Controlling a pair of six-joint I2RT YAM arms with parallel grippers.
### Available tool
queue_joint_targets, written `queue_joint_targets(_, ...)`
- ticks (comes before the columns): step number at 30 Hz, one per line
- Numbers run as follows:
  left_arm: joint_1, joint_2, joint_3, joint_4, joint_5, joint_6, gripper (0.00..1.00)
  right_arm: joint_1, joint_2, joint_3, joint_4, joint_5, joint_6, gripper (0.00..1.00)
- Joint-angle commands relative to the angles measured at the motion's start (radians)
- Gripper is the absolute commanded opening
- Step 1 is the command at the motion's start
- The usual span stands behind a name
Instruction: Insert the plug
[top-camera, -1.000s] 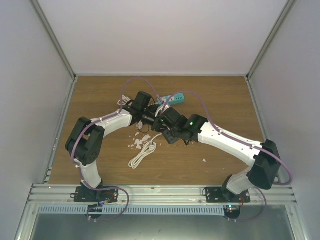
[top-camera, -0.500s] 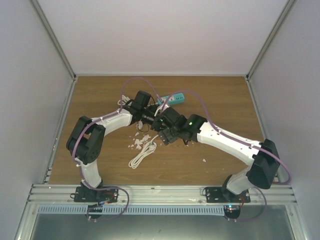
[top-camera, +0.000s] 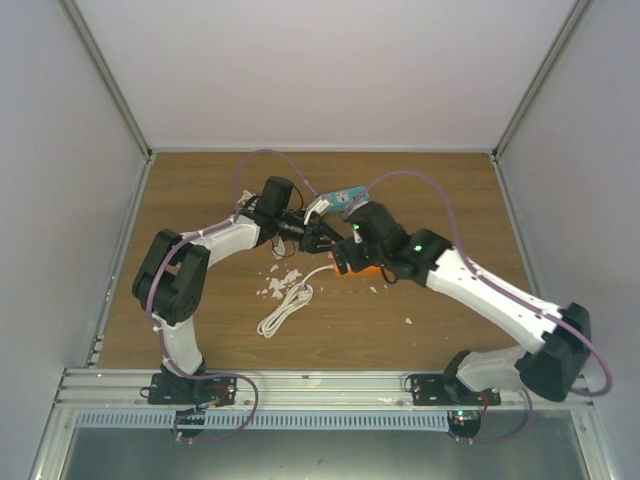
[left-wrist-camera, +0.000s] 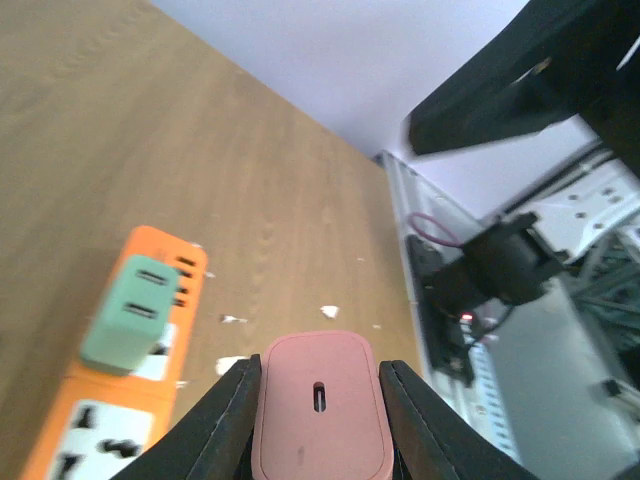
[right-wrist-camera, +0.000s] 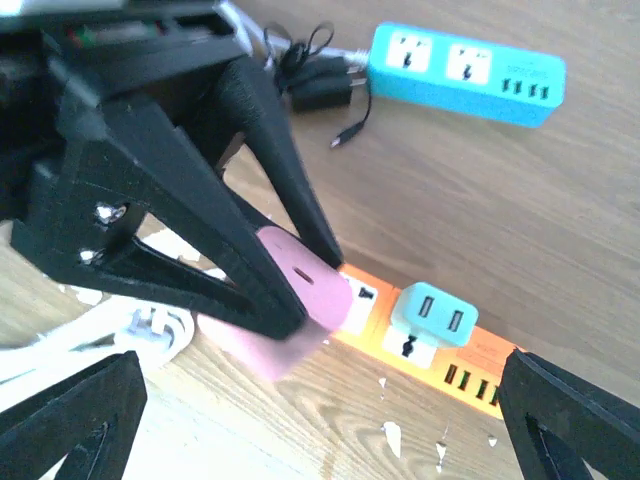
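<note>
Left tool pinches the pink plug by its flat sides. It looks rigid, light, probably slick. Right tool hangs spread wide over the orange strip.

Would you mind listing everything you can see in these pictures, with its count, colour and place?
pink plug: one, pink, clamped between the left gripper's fingers just above the near end of the orange strip
orange power strip: one, orange with white sockets, mid-table
green adapter: one, pale green, plugged into the orange strip
teal power strip: one, teal, farther back on the table
black charger: one, black with a thin cable, beside the teal strip
white cable: one, white, coiled in front of the arms
white scraps: several, white, scattered mid-table
table: one, brown wood
left gripper: one, black, shut on the plug
right gripper: one, black, open, above the orange strip
</note>
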Motion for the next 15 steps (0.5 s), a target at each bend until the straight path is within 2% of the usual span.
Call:
queue_joint_targets(1, 0.014, -0.053, -0.058, 0.184, -0.151, -0.005, 0.00, -0.080, -0.121, -0.067, 0.109, -0.092, 0.044, 1.00)
queue_joint_targets(3, 0.020, -0.095, -0.139, 0.303, -0.163, -0.019, 0.00, -0.111, -0.145, -0.112, 0.156, -0.150, 0.049, 1.00)
queue_joint_targets(7, 0.027, -0.204, -0.295, 0.542, -0.138, -0.065, 0.00, -0.151, -0.156, -0.230, 0.300, -0.373, 0.026, 1.00)
queue_joint_targets(12, 0.027, -0.286, -0.336, 0.598, -0.090, -0.053, 0.00, -0.154, -0.206, -0.340, 0.506, -0.565, -0.014, 0.97)
queue_joint_targets(15, 0.028, -0.321, -0.348, 0.616, -0.016, -0.057, 0.00, -0.160, -0.208, -0.350, 0.539, -0.599, -0.047, 0.89)
